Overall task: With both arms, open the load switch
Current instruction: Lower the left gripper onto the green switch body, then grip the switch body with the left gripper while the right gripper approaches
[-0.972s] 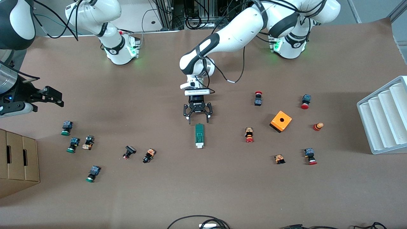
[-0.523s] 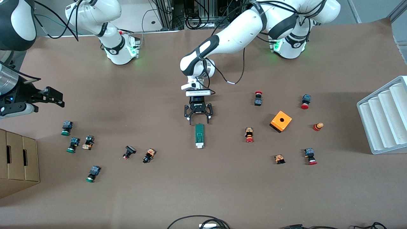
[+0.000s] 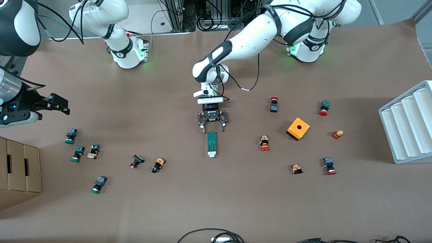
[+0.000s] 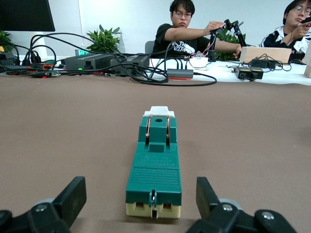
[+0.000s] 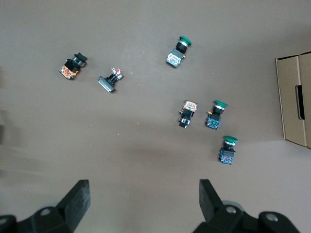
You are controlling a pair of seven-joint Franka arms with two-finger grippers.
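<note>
Arms first, since they fill the room: the left arm (image 3: 249, 33) reaches out from its base to the middle of the table (image 3: 216, 202), while the right arm (image 3: 17, 27) hangs high over its own end and, I'd say, simply waits.

Next down in size, a cardboard box (image 3: 18, 172) sits at the right arm's end and a white ribbed tray (image 3: 408, 125) at the left arm's end. An orange box (image 3: 298, 128) with a hole lies between the tray and the centre.

The left gripper (image 3: 212, 127) is low over the table just beside the switch's green end, the end farther from the front camera. Its fingers (image 4: 73, 194) are spread wide, with nothing between them, one to either side of that end in the left wrist view. The right gripper (image 3: 62, 107) is likewise spread and empty, over bare table near the green-capped buttons (image 5: 221, 116).

The load switch (image 3: 211, 144) lies flat in the middle of the table, lengthwise toward the front camera, its white tip at the nearer end, its top flap (image 4: 157, 131) down.

To my eye this is the approach: lining up to seize the body. The next move calls for the left gripper to ease forward until the fingers straddle the block squarely, then clamp it, so the right arm can come across and work the white piece. A skewed approach could nudge the block away.
</note>
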